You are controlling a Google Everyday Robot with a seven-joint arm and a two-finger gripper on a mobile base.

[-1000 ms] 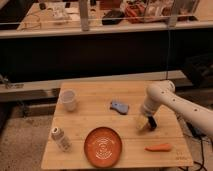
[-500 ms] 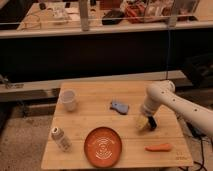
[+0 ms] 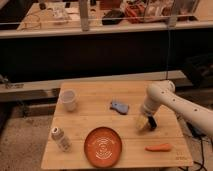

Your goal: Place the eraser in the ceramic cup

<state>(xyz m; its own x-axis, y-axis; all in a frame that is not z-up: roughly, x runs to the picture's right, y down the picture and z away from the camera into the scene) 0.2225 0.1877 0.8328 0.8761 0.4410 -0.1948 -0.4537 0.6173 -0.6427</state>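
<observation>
A small plain white ceramic cup (image 3: 68, 100) stands upright near the back left of the wooden table (image 3: 100, 122). A small blue-grey eraser (image 3: 119, 106) lies flat near the table's middle. My gripper (image 3: 145, 123) hangs from the white arm (image 3: 165, 97) over the right part of the table, to the right of the eraser and a little nearer the front, apart from it. It points down close to the tabletop. The cup is far to its left.
An orange plate (image 3: 103, 146) sits at the front middle. A white bottle with a label (image 3: 60, 138) stands at the front left. An orange carrot-like item (image 3: 159, 147) lies at the front right. A dark ledge and a cluttered counter run behind the table.
</observation>
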